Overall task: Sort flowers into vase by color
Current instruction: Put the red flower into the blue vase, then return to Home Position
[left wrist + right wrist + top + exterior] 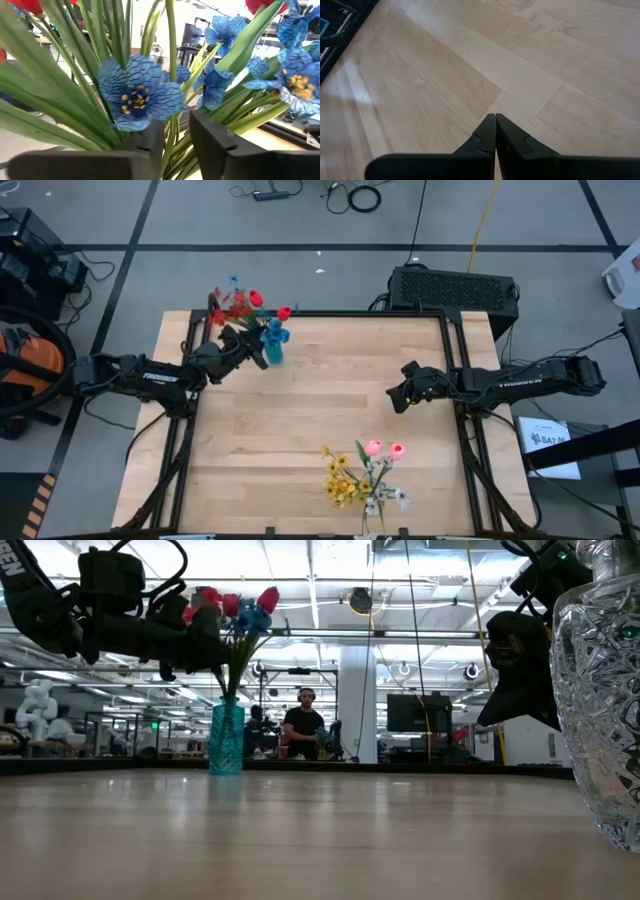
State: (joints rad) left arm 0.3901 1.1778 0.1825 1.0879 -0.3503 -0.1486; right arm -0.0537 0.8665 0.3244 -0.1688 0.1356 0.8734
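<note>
A teal vase (272,356) (226,752) stands near the table's far edge. It holds blue flowers (275,333) (134,95), red flowers (240,305) and a red tulip bud (268,600). My left gripper (257,350) (175,127) comes level from the left at the bunch just above the vase's rim. Its fingers are open, with green stems (172,135) between them. Yellow, pink and white flowers (365,478) stand bunched at the near edge. My right gripper (398,398) (495,117) hangs shut above bare wood at the right. My left gripper has its two fingers (150,145) on either side of the green stems (174,142), below the blue blossoms, coming level from the table's left. Whether either finger touches the stems I cannot tell. The stems stand upright in the teal vase.
A clear cut-glass vessel (600,690) stands very close to the low camera at the near edge. The table's middle (320,400) is bare wood. A black box (455,288) sits beyond the far right corner. A person (303,730) is in the room behind.
</note>
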